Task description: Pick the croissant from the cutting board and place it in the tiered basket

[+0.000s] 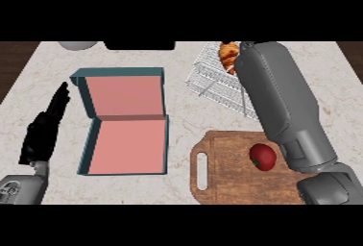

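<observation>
Landmark taken: brown wooden cutting board with a handle slot [234, 185], on the pale marbled counter [177, 67]. The golden-brown croissant [228, 56] is seen beyond the board's far edge, over the top of the white wire tiered basket [212, 84], and none is left on the board. Whether it rests on the wire or is carried cannot be told. The grey right forearm [280, 101] is stretched from the board's right side across to the basket. The right hand is hidden at its far end, so it cannot be told whether that hand is spread or curled round the pastry. The black left hand [46, 127] is noted well to the left of the board, fingers straight and pressed together, pointing up, at rest. Step judged: release into the basket, late in the task. To be done well, the croissant should be lowered until it is borne by the wire inside the rim, the fingers opened only then, and the arm drawn back high enough that the basket is not snagged. Count: one croissant; one basket; one board; one red round fruit [262, 156] on the board; one open teal box with pink lining [124, 120] just left of the board; two forearms; one hand visible.
</observation>
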Available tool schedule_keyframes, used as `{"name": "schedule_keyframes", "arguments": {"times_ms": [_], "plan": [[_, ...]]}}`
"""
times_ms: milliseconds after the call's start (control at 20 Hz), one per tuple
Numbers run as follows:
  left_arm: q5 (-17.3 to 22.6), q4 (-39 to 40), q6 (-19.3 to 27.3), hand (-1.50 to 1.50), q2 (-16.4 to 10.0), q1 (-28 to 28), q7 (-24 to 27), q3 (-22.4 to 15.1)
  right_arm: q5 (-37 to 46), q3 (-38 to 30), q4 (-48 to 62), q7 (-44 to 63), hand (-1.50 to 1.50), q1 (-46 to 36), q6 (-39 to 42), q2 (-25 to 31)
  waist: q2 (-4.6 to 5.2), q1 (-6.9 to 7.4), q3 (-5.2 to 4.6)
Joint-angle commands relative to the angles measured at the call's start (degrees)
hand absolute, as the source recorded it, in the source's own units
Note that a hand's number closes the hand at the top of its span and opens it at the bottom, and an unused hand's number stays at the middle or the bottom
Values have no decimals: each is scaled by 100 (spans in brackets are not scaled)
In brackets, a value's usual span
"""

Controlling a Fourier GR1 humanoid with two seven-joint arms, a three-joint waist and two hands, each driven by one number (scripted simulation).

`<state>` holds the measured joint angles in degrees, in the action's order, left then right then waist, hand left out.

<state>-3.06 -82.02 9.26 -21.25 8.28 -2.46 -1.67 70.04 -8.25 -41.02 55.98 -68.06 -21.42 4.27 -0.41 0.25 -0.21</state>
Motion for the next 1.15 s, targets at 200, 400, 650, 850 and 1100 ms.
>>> {"name": "schedule_keyframes", "arguments": {"times_ms": [200,400,650,850,1100], "plan": [[-269,-148,205,0,196,-202,24,-67,478,170,-1365,696,-150,310,-132,164,-2,-84,20],[-179,-561,92,0,124,-314,-470,-79,347,-165,-2247,1178,-150,508,380,187,-57,-142,26],[-19,-100,-9,0,32,-302,25,243,208,-183,-3975,1513,-150,1165,1292,-101,-96,-331,18],[-119,-149,59,0,20,-364,-150,222,-10,2,-5544,1223,-150,2415,1760,-285,-134,-477,24],[-46,-203,-67,0,32,-223,-212,222,-99,401,-7764,1263,-150,3872,1975,-421,-79,-375,21]]}}
